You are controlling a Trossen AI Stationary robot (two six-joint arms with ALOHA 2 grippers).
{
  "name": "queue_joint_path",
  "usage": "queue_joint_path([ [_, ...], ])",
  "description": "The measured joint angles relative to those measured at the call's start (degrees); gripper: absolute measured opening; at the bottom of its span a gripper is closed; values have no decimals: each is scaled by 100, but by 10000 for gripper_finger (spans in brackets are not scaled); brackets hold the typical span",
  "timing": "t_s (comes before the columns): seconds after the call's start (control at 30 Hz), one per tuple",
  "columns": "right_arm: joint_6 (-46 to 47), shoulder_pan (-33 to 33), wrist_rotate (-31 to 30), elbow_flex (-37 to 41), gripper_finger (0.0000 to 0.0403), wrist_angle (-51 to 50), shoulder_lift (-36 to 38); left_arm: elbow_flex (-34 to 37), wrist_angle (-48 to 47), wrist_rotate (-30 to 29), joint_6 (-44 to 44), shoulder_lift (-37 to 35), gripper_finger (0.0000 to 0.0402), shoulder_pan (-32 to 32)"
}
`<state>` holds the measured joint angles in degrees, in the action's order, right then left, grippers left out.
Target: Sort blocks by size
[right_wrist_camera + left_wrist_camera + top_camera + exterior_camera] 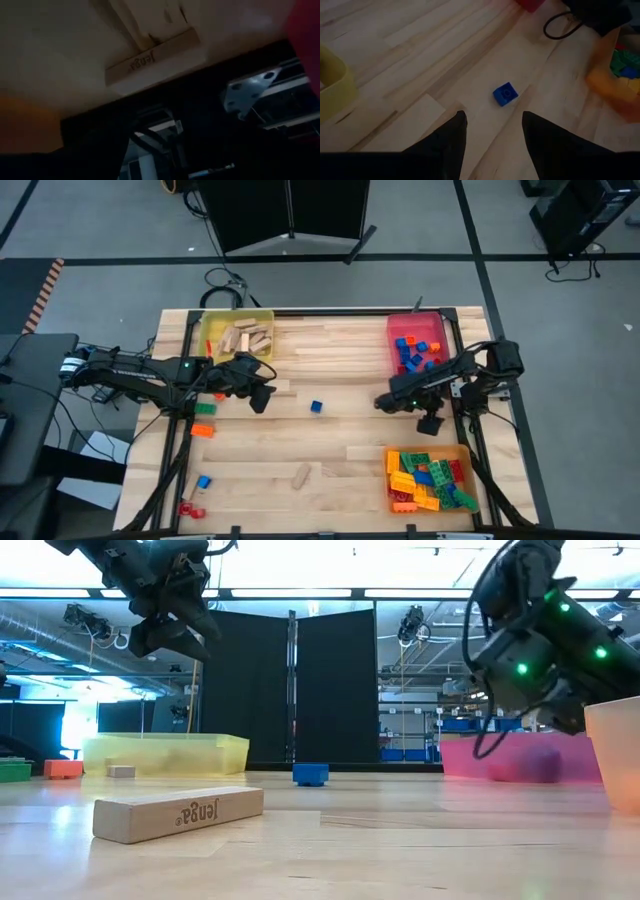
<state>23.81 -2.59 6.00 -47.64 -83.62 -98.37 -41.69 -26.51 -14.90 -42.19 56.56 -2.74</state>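
At the near edge of the table (330,435), on the left side, lie a small blue brick (203,481) and a red piece (190,509). Near the middle of that edge lies a plain wooden block (178,812), flat on its long side, with a printed word on its face. In the near right corner stands the orange tray (461,450), full of mixed bricks in green, yellow, orange, red and blue.

Farther in, one small blue studded brick (505,94) lies alone in the middle of the table, apart from all trays. On the left side lie an orange brick (202,431) and a green brick (205,409), one just beside the other.

The left gripper (262,396) hangs above the table between the yellow tray and the lone blue brick. Its two fingers (445,142) stand apart and nothing is between them. The right gripper (383,402) is above the table between the red tray and the orange tray. Its fingers are well apart, but I cannot tell if they are moving; I see nothing held.

At the far side, the yellow tray (208,323) on the left holds wooden blocks (247,337). The red tray (394,330) on the right holds blue and red bricks (413,350).
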Motion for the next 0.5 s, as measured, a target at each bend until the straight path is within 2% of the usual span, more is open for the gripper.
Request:
queue_joint_path([
  [0.27,-265,38,-171,179,305,188,0,0,22,13,-4,1,199,0],
  [0.5,-319,-25,253,147,294,55,0,-2,205,15,-42,1,199,0],
])
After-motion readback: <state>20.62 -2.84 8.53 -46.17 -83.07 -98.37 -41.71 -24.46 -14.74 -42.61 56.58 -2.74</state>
